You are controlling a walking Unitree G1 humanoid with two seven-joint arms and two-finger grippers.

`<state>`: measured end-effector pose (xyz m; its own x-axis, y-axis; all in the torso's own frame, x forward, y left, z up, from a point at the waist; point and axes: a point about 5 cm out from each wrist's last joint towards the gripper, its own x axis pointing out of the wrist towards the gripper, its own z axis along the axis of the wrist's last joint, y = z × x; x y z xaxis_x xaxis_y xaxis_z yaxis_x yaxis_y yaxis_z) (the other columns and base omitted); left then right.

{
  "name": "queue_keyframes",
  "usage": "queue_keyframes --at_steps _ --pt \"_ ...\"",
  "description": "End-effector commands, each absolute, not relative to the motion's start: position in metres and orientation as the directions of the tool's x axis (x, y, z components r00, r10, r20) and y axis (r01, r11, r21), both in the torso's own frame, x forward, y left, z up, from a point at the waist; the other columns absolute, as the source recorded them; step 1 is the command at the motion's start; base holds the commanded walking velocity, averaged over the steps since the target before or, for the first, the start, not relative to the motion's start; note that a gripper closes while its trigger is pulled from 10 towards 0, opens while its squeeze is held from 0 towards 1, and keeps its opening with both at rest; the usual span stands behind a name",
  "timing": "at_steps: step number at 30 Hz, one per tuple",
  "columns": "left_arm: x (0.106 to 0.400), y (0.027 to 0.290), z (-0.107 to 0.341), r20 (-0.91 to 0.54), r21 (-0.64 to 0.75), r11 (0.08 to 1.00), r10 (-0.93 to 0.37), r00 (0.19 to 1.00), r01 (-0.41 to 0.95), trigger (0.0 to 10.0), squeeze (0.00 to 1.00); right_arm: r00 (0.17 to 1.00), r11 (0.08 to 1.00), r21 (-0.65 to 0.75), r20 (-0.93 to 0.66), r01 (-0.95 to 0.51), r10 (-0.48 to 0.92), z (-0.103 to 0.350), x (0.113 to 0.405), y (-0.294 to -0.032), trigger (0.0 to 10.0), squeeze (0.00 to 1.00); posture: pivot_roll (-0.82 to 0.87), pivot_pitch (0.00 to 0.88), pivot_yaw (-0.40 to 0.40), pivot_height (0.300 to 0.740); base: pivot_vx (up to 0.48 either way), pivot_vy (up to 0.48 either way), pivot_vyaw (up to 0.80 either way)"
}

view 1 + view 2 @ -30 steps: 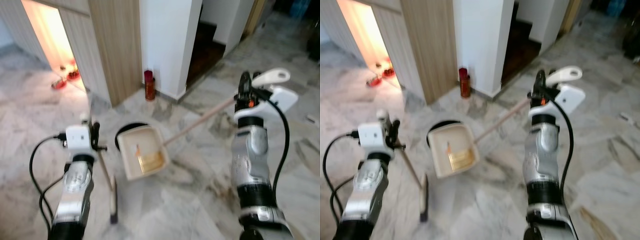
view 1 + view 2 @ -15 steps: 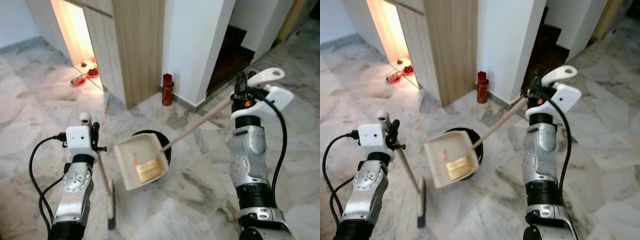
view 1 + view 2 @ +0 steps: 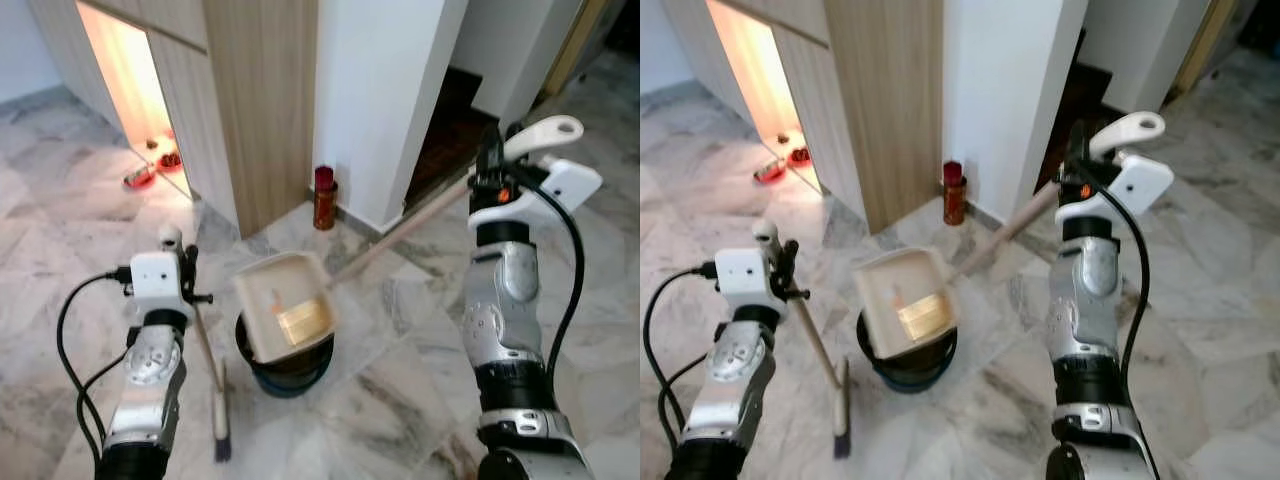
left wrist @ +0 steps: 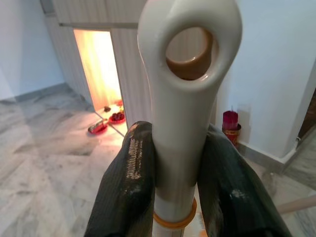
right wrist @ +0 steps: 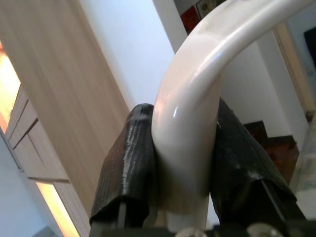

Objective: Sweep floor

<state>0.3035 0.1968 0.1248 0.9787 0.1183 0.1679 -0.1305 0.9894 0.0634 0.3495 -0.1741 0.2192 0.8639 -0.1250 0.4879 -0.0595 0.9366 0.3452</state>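
The right gripper [image 5: 180, 163] clamps the white curved handle of the dustpan [image 3: 287, 316], its 2 black fingers [image 5: 129, 163] pressed against either side. The long wooden shaft slopes down from the gripper to the cream pan, which hangs tilted above a black bin [image 3: 287, 364] standing on the marble floor [image 3: 400, 390]; a yellowish patch lies inside the pan. The left gripper [image 4: 177, 182] grips the broom [image 3: 213, 385] just below its white looped handle end, fingers tight on the handle. The broom's shaft slants down to its head resting on the floor, just beside the bin. A red canister [image 3: 323, 198] stands by the white wall's base.
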Motion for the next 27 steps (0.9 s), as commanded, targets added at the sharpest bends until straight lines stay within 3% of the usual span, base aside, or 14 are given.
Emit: queue_keyframes --at_steps 1,5,11,27 --pt "0.306 0.189 0.133 0.205 0.048 0.993 0.093 0.974 -0.105 10.0 0.0 0.814 0.94 0.337 0.56 -0.055 -0.153 0.239 0.346 -0.183 10.0 0.0 0.0 0.0 -0.004 0.74 0.379 0.0 0.0" --pt "0.306 0.189 0.134 0.205 0.046 0.993 0.093 0.974 -0.105 10.0 0.0 0.814 0.941 0.332 0.562 -0.059 -0.147 0.239 0.346 -0.182 10.0 0.0 0.0 0.0 -0.005 0.74 0.367 0.0 0.0" --pt "0.306 0.188 0.134 0.21 0.044 0.994 0.087 0.974 -0.098 10.0 0.0 0.823 0.947 0.314 0.554 -0.069 -0.124 0.238 0.346 -0.18 10.0 0.0 0.0 0.0 -0.005 0.74 0.0 0.0 0.0" --pt "0.306 0.187 0.133 0.21 0.041 0.995 0.083 0.974 -0.093 10.0 0.0 0.792 0.98 0.087 0.604 -0.179 0.091 0.242 0.345 -0.159 10.0 0.0 0.0 0.0 -0.003 0.74 0.0 0.0 0.0"
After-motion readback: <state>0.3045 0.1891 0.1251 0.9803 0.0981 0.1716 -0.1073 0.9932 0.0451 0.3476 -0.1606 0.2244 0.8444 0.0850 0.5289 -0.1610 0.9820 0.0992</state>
